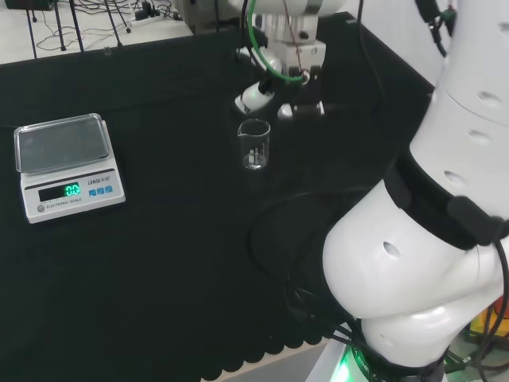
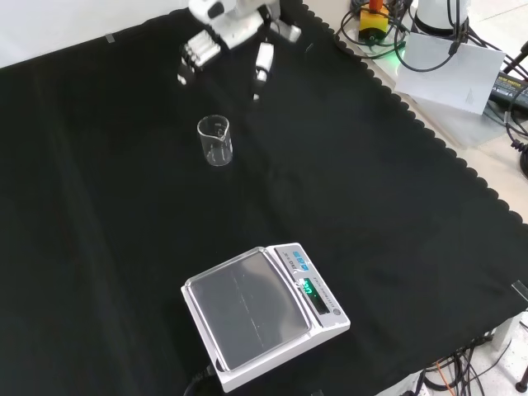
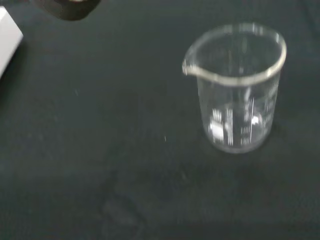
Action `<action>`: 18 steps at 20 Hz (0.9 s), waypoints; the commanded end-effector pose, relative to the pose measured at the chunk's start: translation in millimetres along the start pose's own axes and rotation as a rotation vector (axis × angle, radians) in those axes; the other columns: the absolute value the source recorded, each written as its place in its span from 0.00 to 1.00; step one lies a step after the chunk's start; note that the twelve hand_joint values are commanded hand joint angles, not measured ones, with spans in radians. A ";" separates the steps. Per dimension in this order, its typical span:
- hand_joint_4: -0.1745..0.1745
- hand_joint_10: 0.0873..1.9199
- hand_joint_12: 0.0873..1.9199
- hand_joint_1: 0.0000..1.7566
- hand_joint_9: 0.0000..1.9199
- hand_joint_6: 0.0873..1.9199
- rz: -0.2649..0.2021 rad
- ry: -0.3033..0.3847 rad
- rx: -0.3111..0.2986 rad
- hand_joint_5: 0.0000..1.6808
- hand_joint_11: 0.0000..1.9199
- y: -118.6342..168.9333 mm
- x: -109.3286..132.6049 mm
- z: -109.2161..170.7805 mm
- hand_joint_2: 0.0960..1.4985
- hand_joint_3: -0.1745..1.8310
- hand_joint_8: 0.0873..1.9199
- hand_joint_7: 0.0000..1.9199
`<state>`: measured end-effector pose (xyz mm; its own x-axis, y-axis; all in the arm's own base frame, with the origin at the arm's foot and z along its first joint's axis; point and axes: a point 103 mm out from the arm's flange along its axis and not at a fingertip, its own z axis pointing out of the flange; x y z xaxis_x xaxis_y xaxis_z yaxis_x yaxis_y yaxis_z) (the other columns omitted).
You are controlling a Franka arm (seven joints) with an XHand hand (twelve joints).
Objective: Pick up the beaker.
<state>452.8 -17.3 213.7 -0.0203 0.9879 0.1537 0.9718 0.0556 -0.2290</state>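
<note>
Clear beaker [image 2: 214, 140] standing upright on black cloth [image 2: 99, 247], hand [image 2: 227, 37] hovering beyond it with fingers spread, apart, scale [image 2: 264, 313] sitting nearer the camera

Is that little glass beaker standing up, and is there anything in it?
Upright and apparently empty. The beaker stands on its base on the black cloth, rim upward, and the cloth shows through its clear walls.
</note>
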 end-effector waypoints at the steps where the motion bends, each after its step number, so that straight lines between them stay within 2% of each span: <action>1: 0.59 0.40 0.49 0.39 0.00 0.00 0.017 0.050 0.070 0.00 0.00 34.6 -15.8 52.1 0.53 0.04 0.11 0.00; 11: 0.61 0.36 0.47 0.39 0.00 0.00 0.024 0.055 0.116 0.00 0.00 56.7 -26.4 83.7 0.53 0.04 0.08 0.00; 18: 0.61 0.36 0.47 0.39 0.00 0.00 0.041 0.044 0.142 0.00 0.00 64.4 -36.7 95.6 0.53 0.04 0.08 0.00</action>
<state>492.0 -31.2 109.0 0.0243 0.9814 0.1904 0.9341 0.0456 -0.3542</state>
